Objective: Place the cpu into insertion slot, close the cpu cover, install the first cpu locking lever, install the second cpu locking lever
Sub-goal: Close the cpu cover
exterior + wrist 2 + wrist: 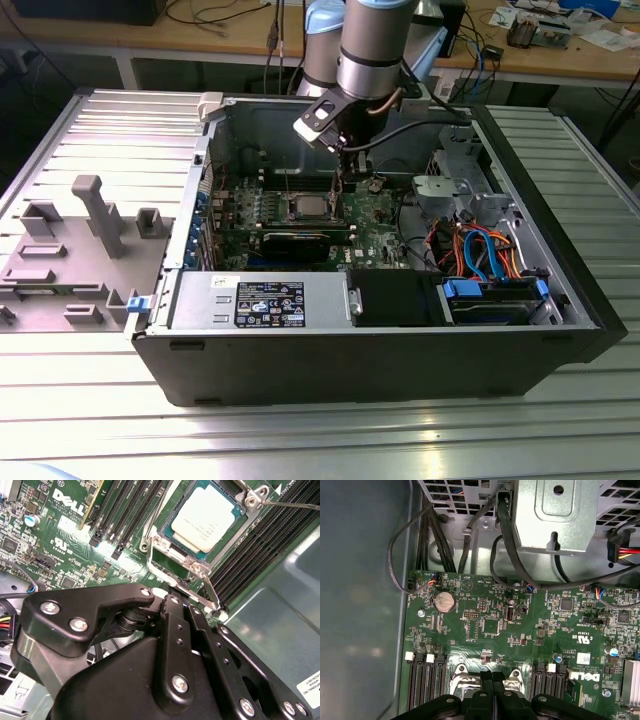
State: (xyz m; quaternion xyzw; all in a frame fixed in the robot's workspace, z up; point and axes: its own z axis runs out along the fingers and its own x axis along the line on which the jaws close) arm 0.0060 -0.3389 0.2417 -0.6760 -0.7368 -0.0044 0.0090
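On the ribbed bench [300, 440], a grey fixture [90, 225] lies at the exterior view's left, beside the open computer case [360, 370]. Mid-board inside the case, the cpu [207, 517] sits in the insertion slot [226, 541], with the cpu cover [186, 560] raised beside it. Just right of the socket the pincer [341, 185] reaches down. Its fingers are pinched narrow with nothing seen between them, and its tips are beside the silvery cpu cover [211, 594]. Blue and orange cables [480, 250] lie farther right.
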